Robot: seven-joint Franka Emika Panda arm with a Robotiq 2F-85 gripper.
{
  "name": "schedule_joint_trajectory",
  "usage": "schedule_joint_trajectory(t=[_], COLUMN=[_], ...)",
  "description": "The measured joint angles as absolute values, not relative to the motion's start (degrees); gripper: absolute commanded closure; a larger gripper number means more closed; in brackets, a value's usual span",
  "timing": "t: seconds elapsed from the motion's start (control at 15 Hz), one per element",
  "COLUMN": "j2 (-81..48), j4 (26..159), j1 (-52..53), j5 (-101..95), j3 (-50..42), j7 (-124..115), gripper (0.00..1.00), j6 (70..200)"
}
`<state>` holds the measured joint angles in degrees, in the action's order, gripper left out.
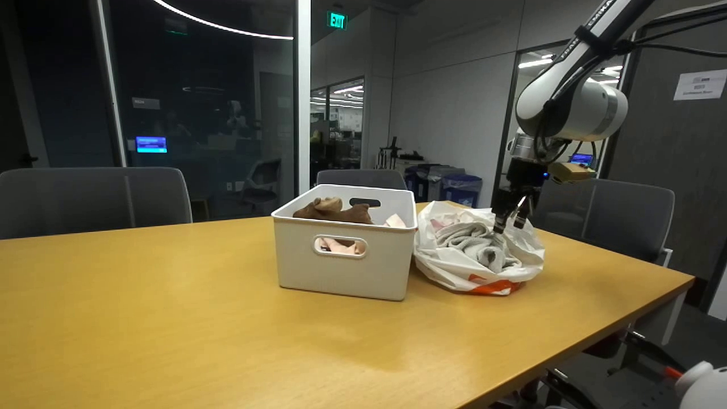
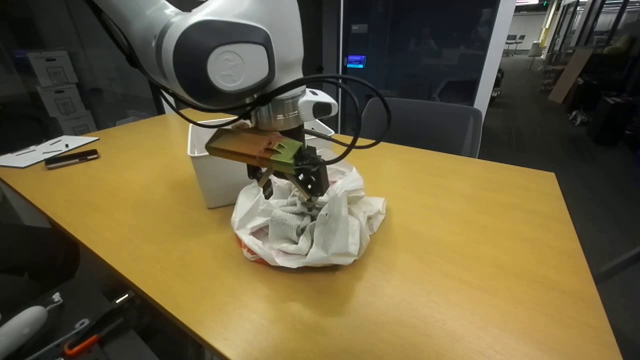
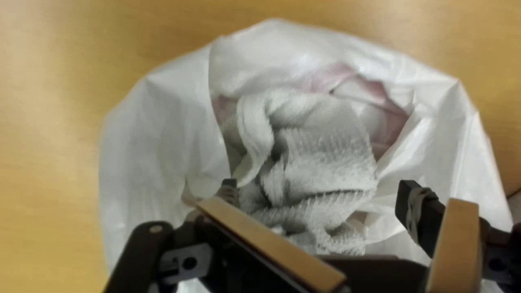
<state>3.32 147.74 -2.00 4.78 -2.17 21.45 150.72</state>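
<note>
With the fingers of our gripper spread over the gray towel, we risk pinching the white bag too, because its loose folds lie right beside the towel.

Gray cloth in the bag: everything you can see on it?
The gray cloth is light-toned and towel-like, with a fuzzy, partly ribbed surface. It lies crumpled in several folds, with a rolled-looking end showing in an exterior view. It sits in the open mouth of the white plastic-looking bag, whose crinkled walls surround it; its underside is hidden. The gripper is above it, open and not gripping it; whether it brushes the cloth, I can't tell.
</note>
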Motion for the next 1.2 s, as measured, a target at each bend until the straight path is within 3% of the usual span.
schedule_joint_trajectory(t=[0.2, 0.67, 1.2], j2=[5.4, 3.8, -1.2], j4=[148.1, 148.2, 141.6], j1=[-2.4, -1.3, 7.2], j5=[1.5, 1.4, -5.2], j3=[-2.4, -1.9, 6.4], j7=[16.9, 20.3, 22.9], gripper=[0.0, 0.0, 0.0], j6=[145.3, 146.7, 150.3])
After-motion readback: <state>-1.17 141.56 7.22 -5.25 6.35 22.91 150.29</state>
